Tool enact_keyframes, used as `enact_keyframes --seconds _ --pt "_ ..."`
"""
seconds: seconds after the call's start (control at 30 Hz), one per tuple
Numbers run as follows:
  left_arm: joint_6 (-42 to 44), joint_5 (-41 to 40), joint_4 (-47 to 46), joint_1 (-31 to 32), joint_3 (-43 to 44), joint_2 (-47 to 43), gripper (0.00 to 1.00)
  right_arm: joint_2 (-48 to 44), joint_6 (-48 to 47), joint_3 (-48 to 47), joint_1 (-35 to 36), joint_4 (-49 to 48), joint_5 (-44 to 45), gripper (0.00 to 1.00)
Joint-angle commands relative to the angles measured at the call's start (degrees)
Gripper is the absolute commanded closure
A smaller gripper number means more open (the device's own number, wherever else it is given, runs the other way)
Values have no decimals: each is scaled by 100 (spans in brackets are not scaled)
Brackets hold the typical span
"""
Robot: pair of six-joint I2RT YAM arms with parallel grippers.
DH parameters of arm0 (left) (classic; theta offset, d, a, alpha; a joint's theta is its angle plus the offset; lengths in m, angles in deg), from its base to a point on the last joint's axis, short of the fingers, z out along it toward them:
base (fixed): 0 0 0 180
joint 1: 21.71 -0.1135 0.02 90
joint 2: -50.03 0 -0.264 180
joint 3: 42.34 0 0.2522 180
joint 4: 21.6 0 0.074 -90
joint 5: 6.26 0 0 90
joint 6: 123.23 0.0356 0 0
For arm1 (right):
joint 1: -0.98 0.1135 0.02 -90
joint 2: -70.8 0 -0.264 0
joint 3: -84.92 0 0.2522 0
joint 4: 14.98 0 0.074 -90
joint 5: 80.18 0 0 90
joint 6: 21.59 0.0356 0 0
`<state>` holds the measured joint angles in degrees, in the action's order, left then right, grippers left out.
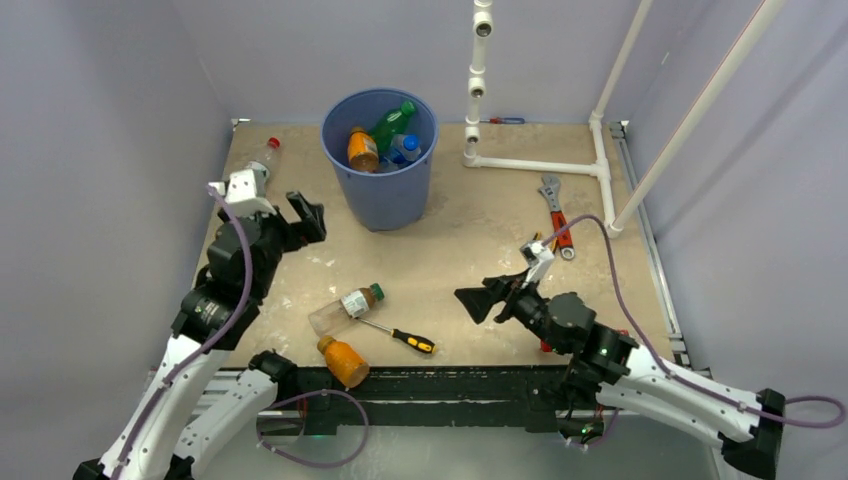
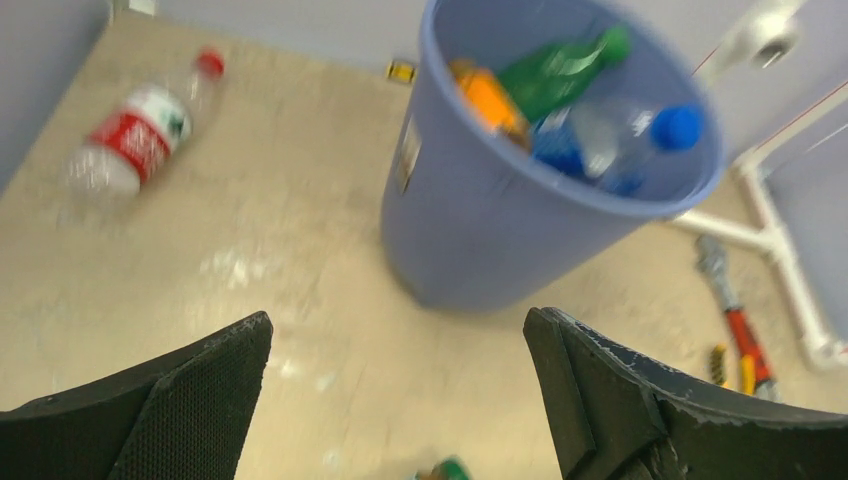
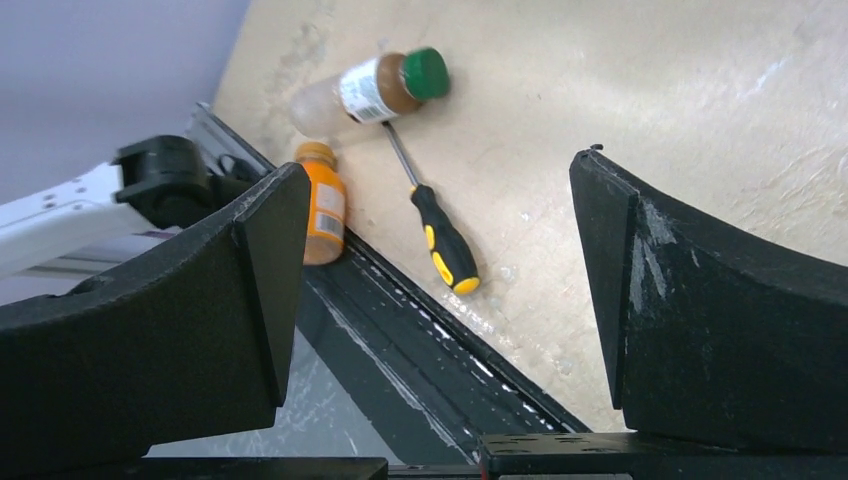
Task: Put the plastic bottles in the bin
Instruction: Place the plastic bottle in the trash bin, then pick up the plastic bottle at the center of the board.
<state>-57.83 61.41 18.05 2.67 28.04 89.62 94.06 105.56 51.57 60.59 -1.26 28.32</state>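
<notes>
The left gripper [image 2: 398,330] is spread wide and holds nothing. Just ahead of it and a little to its right stands the bin [image 2: 480,230], upright, with a strip of bare table [image 1: 470,230] between its fingertips and the bin's wall. Inside the bin, below the rim, lie a green bottle [image 2: 555,75], an orange-filled bottle [image 2: 490,100] and a blue-capped bottle [image 2: 620,140], heaped together. Ahead and to this gripper's left a red-capped bottle [image 2: 140,135] lies on its side, well apart from the bin and near the left wall [image 1: 100,150], where there is little room on its outer side. Past the bin, on the gripper's far right, the wrench [image 2: 740,320] lies beside the white pipe frame [image 1: 540,165]. The right gripper [image 3: 438,175] is also fully spread and empty, hovering over open table. Straight ahead of it the green-capped bottle [image 3: 370,85] lies on its side with clear surface around most of it. The screwdriver [image 3: 445,240] lies between that bottle and the gripper, with its shaft tip reaching the bottle near the neck and its handle pointing back toward the fingers. Ahead and to the gripper's left the orange-capped bottle [image 3: 322,205] lies right at the table's near edge, against the black rail [image 3: 430,340] and close beside the left arm's base, so that side of it is crowded and only the table side is free. The two grippers are well apart, with bare table between them.
</notes>
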Motion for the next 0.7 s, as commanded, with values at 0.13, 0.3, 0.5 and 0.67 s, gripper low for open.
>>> enact_keyframes --seconds 0.13,0.3,0.5,0.67 --pt "-553 761 782 -26 -1302 -142 6 2158 581 13 24 -1403 -394 10" --pt "-385 1781 706 67 -1249 66 10 2763 661 -114 24 -1462 -460 11" --pt "-442 1703 790 708 -1241 661 9 2374 709 76 24 -1324 -461 9" --pt "-802 626 1079 1686 -1187 922 5 1991 842 286 24 -1107 -383 9"
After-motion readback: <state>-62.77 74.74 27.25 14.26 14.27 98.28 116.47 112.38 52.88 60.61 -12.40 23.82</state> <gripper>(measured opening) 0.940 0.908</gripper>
